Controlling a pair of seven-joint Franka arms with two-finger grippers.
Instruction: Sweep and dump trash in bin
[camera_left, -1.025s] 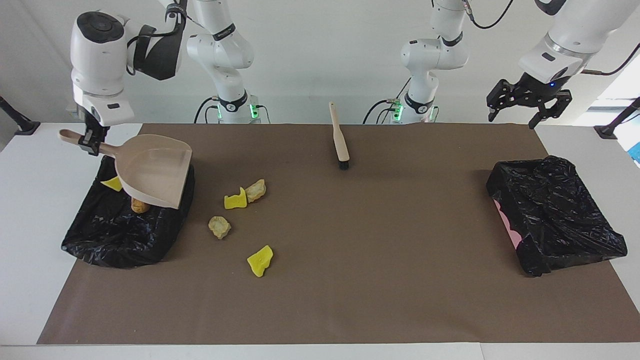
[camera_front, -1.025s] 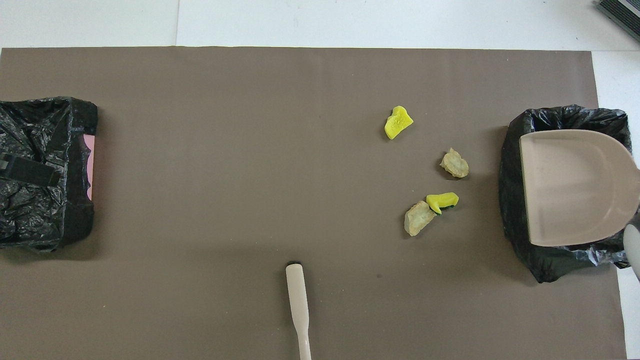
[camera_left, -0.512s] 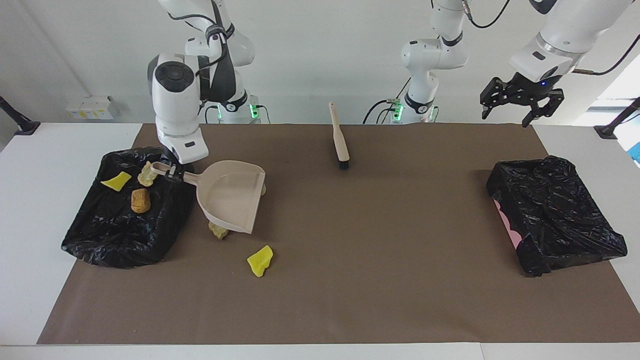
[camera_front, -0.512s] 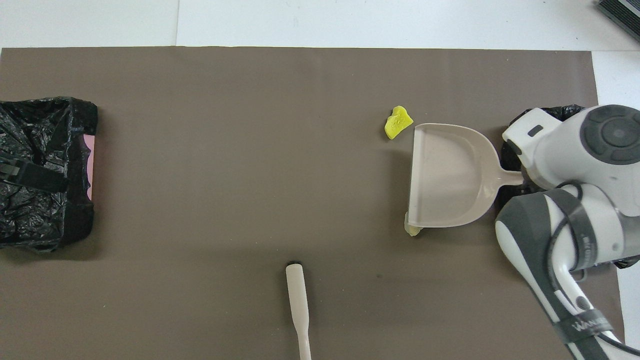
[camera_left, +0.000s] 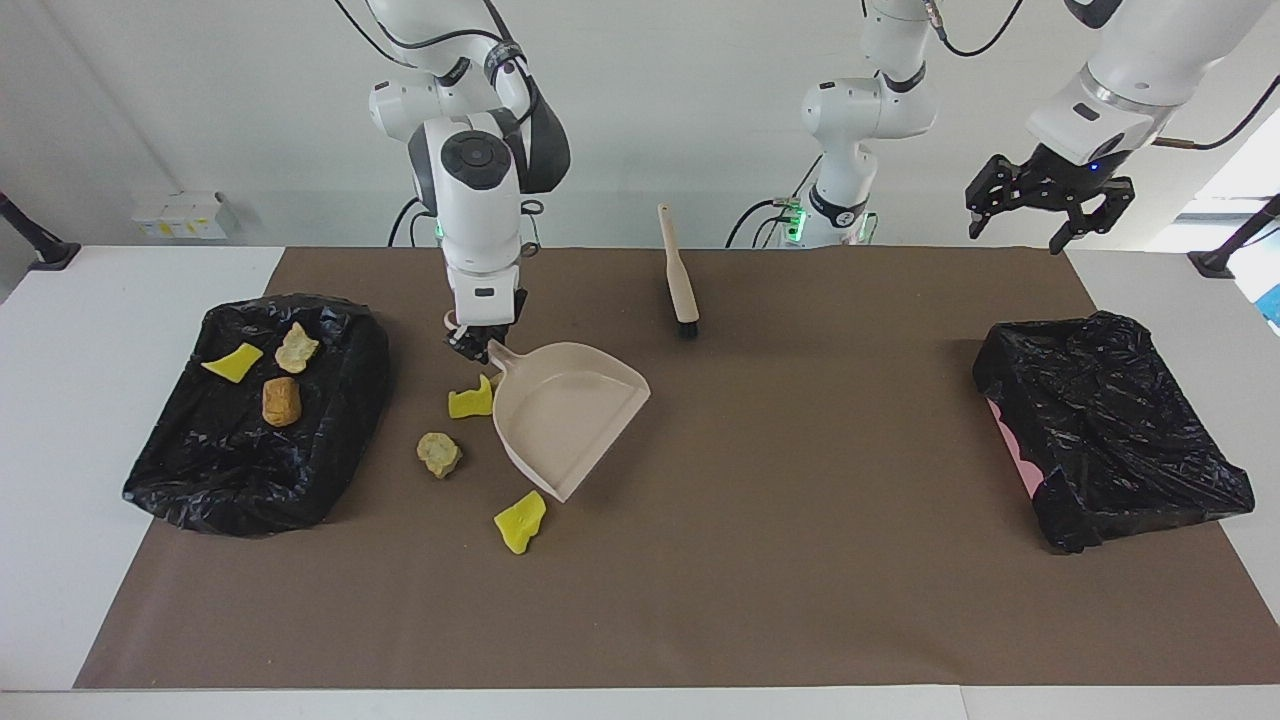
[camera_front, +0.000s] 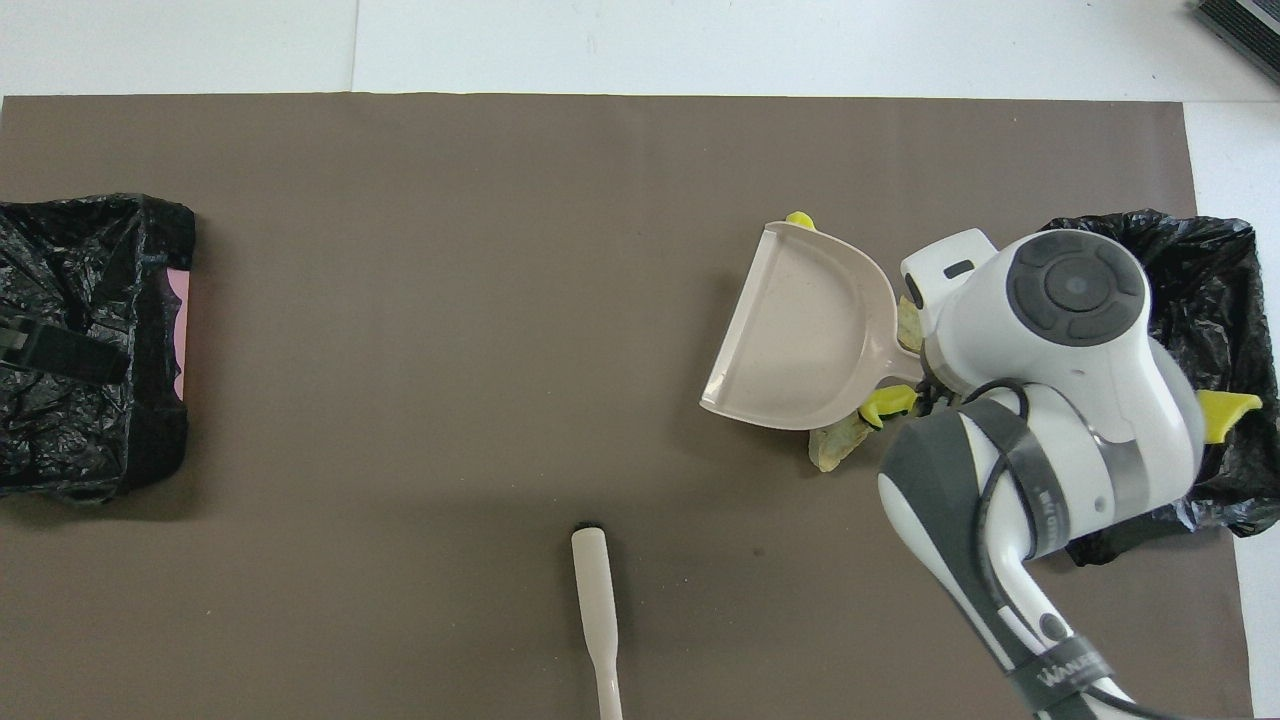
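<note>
Three chunks (camera_left: 265, 372) in the bin (camera_left: 180, 478), dustpan (camera_left: 570, 415) beside three more (camera_left: 470, 440).

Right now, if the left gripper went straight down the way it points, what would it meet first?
Probably the brown mat near its edge closest to the robots. The left gripper hangs open, pointing down, with nothing visible under it. The bin lies farther out, though depth is unclear.

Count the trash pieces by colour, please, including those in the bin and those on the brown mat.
Yellow pieces: 3 (one has a green part)
Tan pieces: 3
Orange-brown piece: 1
Total: 7
</note>
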